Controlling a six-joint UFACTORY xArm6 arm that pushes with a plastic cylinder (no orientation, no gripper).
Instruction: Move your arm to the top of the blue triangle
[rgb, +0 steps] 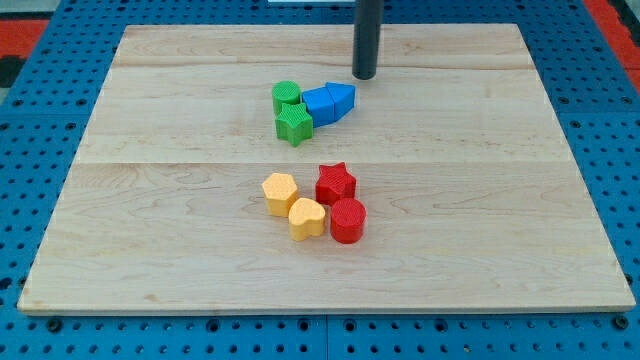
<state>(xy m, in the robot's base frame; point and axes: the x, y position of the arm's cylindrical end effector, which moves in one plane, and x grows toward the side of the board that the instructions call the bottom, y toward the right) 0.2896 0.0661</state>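
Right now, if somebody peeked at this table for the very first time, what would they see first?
Probably the dark rod coming down from the view's top, with my tip just above the blue triangle, at its upper right. Next, two bright bunches of blocks on the wooden board: the blue blocks with a green cylinder and green star near the middle top. Below them sit a red star, red cylinder, a yellow hexagon and a yellow heart.

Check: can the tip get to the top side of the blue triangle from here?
Probably yes. My tip sits just above the blue triangle, toward the view's top, with bare board between them and no block in the way.
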